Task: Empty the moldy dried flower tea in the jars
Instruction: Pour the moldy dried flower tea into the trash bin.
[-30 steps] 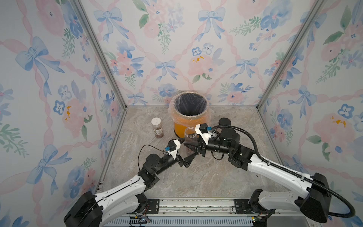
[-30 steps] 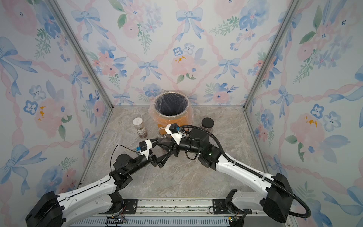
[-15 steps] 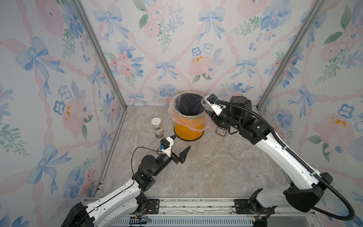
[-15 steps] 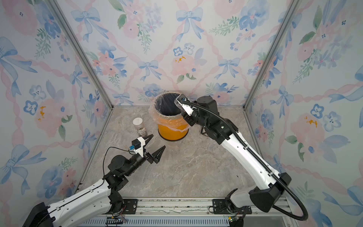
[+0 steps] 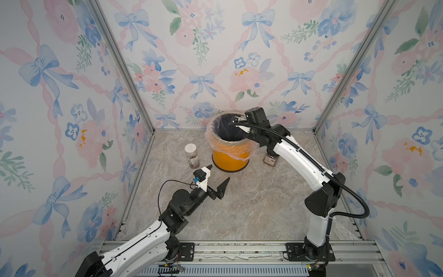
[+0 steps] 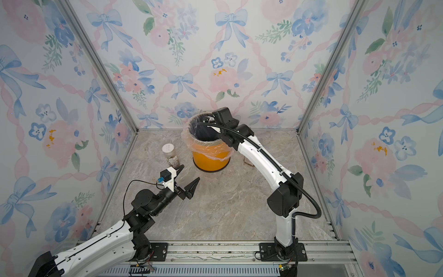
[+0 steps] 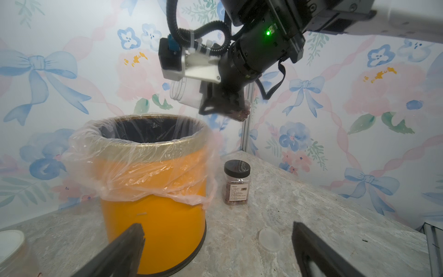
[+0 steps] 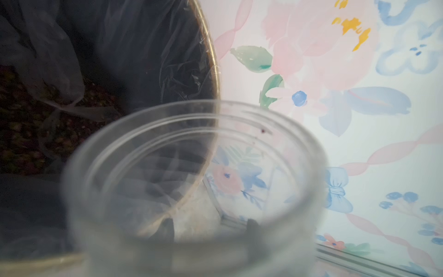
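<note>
1. The right gripper (image 7: 217,103) is clamped on an open clear jar (image 7: 185,92), holding it on its side above the orange bin (image 7: 153,196), with the jar's mouth over the bin's opening
2. Some reddish-brown dried flower tea (image 7: 242,113) shows at the jar's base end; in the right wrist view more dried flower tea (image 8: 28,134) lies at the bottom of the bin
3. The left gripper (image 5: 219,172) is spread wide and holds nothing; it hangs above the desk (image 5: 251,211) in front of the bin
4. In both top views the white-lidded jar (image 5: 191,156) stands upright just beside the bin, with tea inside; the black-lidded jar (image 7: 236,182) stands upright on the bin's other side
5. A translucent lid (image 7: 269,239) lies flat on the desk, apart from the jars
</note>
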Tool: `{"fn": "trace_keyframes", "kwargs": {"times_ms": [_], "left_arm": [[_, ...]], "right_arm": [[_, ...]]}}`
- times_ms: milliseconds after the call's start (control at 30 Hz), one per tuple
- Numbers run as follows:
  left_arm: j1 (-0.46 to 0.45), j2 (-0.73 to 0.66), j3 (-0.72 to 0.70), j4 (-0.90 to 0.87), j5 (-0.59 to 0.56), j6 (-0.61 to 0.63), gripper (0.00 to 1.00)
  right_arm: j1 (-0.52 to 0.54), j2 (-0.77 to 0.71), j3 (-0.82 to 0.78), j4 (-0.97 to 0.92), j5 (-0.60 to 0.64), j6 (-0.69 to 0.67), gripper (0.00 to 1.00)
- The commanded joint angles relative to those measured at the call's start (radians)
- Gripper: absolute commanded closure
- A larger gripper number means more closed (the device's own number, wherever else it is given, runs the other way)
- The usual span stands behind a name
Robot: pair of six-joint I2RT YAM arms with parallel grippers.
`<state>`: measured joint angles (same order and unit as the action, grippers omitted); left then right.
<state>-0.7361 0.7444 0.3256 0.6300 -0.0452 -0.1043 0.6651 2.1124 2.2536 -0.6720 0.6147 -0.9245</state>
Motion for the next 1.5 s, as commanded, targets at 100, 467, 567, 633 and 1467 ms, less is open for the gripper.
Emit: {"fn": "trace_keyframes", "kwargs": {"times_ms": [100,467,567,633,1467], "left_arm": [[0.016,-0.029,-0.024,0.002,-0.013,0.025,0.02],[0.042,-0.071,-0.056,0.002,-0.005,0.023,0.02],[0.049,-0.078,-0.062,0.003,-0.002,0.021,0.02],[0.053,-0.083,-0.066,0.002,-0.001,0.02,0.02],[0.085,-0.098,-0.085,0.004,0.013,0.011,0.02]], "right_arm": [[0.044,0.063,-0.026,0.191,0.204,-0.361,0.59],[0.066,0.041,-0.177,0.465,0.177,-0.669,0.57],[0.067,0.051,-0.158,0.442,0.16,-0.696,0.57],[0.065,0.062,-0.134,0.399,0.145,-0.721,0.57],[-0.019,0.047,-0.139,0.351,-0.063,-0.92,0.5]]}}
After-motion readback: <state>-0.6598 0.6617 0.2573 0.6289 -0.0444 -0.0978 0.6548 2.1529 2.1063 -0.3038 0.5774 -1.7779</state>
